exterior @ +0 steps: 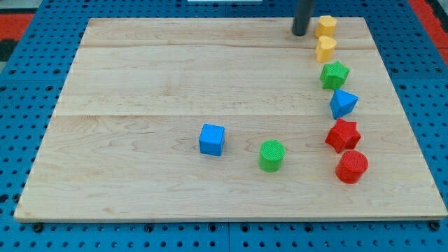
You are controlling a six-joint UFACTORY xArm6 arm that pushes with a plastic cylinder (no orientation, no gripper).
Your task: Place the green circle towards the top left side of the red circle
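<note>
The green circle (pixel 271 155) lies low on the board, right of centre. The red circle (pixel 351 166) lies to its right, near the board's right edge and slightly lower. My tip (pixel 300 32) is at the view's top, just left of the yellow hexagon (pixel 325 26), far above the green circle and touching no block.
A column of blocks runs down the right side: a yellow heart (pixel 325 49), a green star (pixel 334 74), a blue triangle (pixel 343 103) and a red star (pixel 342 134) just above the red circle. A blue cube (pixel 212 139) lies left of the green circle. The wooden board (pixel 140 84) sits on a blue pegboard.
</note>
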